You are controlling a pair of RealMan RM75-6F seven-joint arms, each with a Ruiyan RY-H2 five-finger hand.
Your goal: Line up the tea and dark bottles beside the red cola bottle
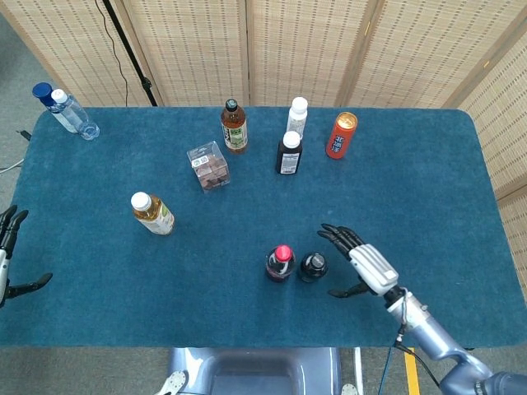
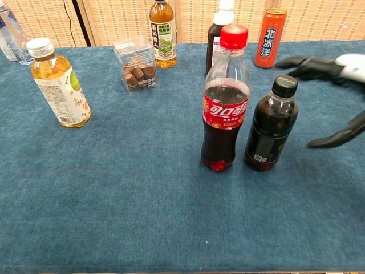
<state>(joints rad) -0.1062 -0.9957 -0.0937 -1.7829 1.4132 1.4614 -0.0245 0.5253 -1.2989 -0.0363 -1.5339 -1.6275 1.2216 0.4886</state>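
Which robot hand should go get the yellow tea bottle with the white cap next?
Probably the left hand. It is open at the table's left edge, on the same side as the yellow tea bottle with the white cap. The right hand is open too, but sits beyond the small dark bottle and red-capped cola bottle.
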